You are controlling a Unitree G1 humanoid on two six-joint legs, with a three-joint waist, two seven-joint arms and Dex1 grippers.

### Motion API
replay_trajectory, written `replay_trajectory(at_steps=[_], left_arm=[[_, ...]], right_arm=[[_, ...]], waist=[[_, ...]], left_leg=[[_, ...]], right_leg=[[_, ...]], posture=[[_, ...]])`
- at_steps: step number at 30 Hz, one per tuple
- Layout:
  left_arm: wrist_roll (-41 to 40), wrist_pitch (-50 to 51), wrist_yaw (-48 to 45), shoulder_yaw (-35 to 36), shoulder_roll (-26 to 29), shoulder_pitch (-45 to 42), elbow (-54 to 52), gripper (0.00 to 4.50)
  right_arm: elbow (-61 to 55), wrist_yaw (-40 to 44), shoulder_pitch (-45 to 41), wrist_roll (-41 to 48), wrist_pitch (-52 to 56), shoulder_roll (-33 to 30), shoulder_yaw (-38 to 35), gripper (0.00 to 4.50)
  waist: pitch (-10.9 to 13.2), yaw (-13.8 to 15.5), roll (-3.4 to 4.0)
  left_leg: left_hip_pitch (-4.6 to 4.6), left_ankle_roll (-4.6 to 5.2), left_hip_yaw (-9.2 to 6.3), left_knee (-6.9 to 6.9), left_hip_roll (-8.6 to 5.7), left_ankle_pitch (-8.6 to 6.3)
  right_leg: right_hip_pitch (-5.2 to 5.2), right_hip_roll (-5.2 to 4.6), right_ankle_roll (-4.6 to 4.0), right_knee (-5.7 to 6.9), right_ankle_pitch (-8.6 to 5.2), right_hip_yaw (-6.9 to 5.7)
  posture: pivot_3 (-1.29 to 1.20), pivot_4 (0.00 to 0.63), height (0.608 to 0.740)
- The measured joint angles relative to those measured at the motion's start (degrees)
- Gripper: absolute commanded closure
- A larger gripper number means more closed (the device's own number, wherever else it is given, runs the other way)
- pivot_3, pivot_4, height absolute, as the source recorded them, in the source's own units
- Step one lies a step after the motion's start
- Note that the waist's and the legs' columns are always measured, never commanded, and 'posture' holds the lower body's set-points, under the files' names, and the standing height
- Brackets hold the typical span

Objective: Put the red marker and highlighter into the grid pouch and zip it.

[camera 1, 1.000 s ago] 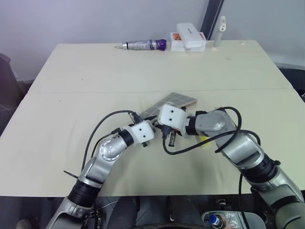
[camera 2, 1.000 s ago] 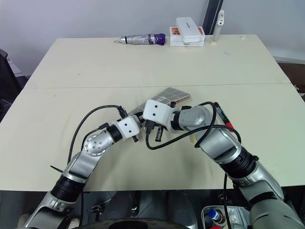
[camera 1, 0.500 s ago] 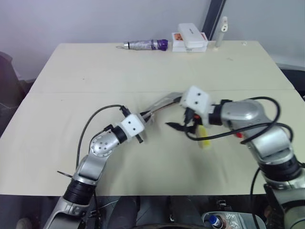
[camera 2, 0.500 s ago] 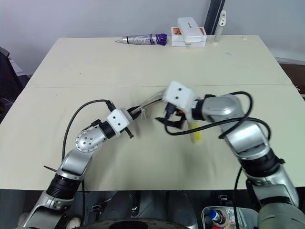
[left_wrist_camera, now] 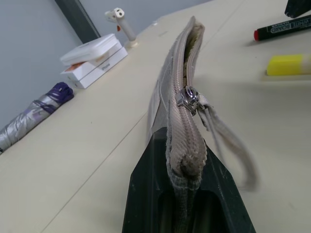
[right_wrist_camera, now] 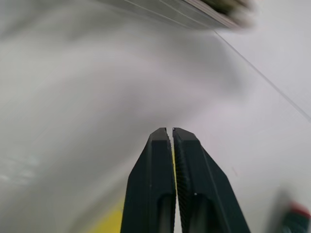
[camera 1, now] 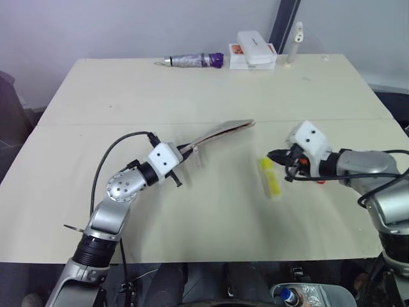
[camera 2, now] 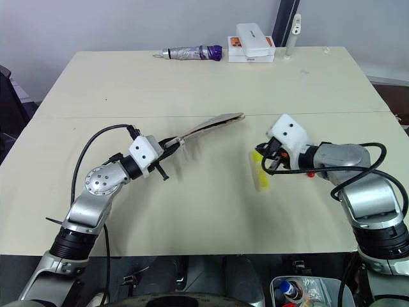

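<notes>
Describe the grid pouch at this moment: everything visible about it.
The grid pouch is a flat grey-beige fabric pouch, seen nearly edge-on. The left gripper is shut on one end of it and holds it raised off the table, its far end pointing toward the table's middle. The left wrist view shows its ribbed zipper seam, a silver zipper pull near the held end with a fabric strap hanging from it, and the mouth gaping open beyond. Nothing else touches it.

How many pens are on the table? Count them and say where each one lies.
2. The highlighter lies on the table just beside the right gripper; the red marker lies beyond it, mostly hidden behind that gripper.
</notes>
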Motion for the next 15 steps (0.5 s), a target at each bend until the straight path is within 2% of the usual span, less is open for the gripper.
replay_trajectory(at_steps=[1, 2, 7, 15], left_arm=[[0.5, -0.9, -0.1, 0.0, 0.5, -0.2, 1.0, 4.50], [1.0, -1.4, -0.1, 0.0, 0.6, -0.4, 1.6, 4.50], [3.3, -6.0, -0.1, -1.1, 0.6, -1.5, 4.8, 4.50], [4.1, -9.8, 0.9, -1.7, 0.1, -2.1, 7.8, 4.50]], right_arm=[[0.0, -1.1, 0.7, 0.6, 2.1, 0.7, -0.6, 2.55], [0.0, -1.7, 1.2, 0.9, 3.5, 1.3, -0.8, 2.15], [-1.1, -6.1, 2.9, 3.7, 11.3, 4.8, -1.8, 2.15], [-6.3, -12.0, 4.4, 5.7, 20.7, 6.1, -2.2, 2.15]], waist=[[0.0, 0.0, 0.00], [0.0, 0.0, 0.00], [0.0, 0.0, 0.00], [0.0, 0.0, 0.00]], left_leg=[[0.00, 0.00, 0.00, 0.00, 0.00, 0.00], [0.00, 0.00, 0.00, 0.01, 0.00, 0.00], [0.00, 0.00, 0.01, 0.01, 0.00, 0.00], [0.00, 0.00, 0.00, 0.01, -0.01, 0.00]], right_leg=[[0.01, 0.01, 0.00, 0.00, 0.00, 0.00], [0.01, 0.01, 0.00, 0.00, 0.00, 0.00], [0.00, 0.06, 0.00, 0.01, 0.00, 0.01], [0.01, 0.06, 0.00, 0.01, 0.00, 0.01]], posture=[[0.00, 0.150, 0.740], [0.00, 0.150, 0.740], [0.00, 0.150, 0.740], [0.00, 0.150, 0.740]])
